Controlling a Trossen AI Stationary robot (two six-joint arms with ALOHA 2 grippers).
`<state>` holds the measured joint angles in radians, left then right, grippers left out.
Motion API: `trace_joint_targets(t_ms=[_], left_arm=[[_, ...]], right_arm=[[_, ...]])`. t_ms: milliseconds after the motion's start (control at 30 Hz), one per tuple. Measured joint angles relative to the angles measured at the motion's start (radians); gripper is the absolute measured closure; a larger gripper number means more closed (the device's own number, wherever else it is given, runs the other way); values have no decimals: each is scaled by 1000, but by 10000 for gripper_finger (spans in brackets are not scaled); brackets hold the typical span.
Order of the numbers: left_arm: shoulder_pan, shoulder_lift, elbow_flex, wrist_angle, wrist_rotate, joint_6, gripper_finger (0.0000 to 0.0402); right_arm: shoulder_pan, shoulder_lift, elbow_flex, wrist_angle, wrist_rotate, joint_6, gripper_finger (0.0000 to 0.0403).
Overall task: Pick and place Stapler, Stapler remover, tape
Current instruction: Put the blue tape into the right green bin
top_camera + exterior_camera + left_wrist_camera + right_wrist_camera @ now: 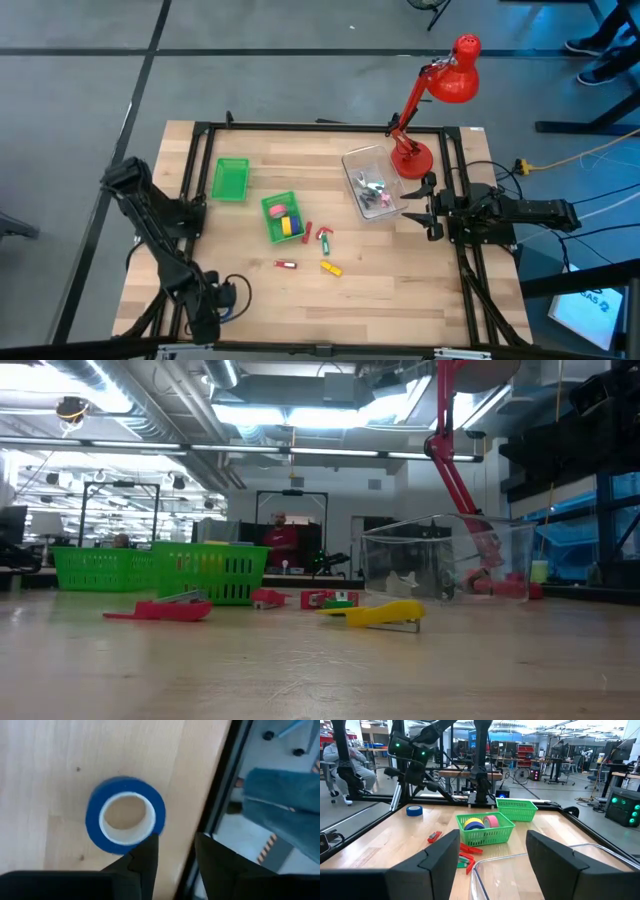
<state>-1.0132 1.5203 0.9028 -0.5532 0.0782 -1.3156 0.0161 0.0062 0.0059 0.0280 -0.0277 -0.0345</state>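
A blue tape roll (125, 815) lies flat on the wood at the table's near-left corner, also seen as the blue tape roll (414, 810) in the right wrist view. My left gripper (175, 840) hovers open over it and the table edge. A green bin (281, 216) holds yellow, pink and blue rolls (481, 822). A second green bin (231, 179) stands farther back. Red pieces (322, 238) (287, 264) and a yellow piece (331, 268) lie on the table. My right gripper (430, 205) waits open beside the clear container (372, 182). My left gripper comes from above, with one fingertip (149, 845) at the outer rim (131, 849) of the blue tape roll and the other fingertip over the table edge. I cannot tell whether the fingertip touches the roll, which lies flat on the table.
A red desk lamp (440, 90) stands at the far right by the clear container. A black frame (320, 127) runs round the table. Bare wood lies along the near side and between the bins and the left arm. People sit in the room beyond.
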Motion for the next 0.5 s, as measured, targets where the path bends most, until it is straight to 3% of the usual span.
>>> trace_joint_targets(t_ms=[233, 500], left_arm=[[-49, 32, 0, 7, -98, 1, 287], [-83, 137, 6, 87, -116, 35, 295]], right_arm=[[0, 0, 0, 0, 0, 0, 171], [0, 0, 0, 0, 0, 0, 171]])
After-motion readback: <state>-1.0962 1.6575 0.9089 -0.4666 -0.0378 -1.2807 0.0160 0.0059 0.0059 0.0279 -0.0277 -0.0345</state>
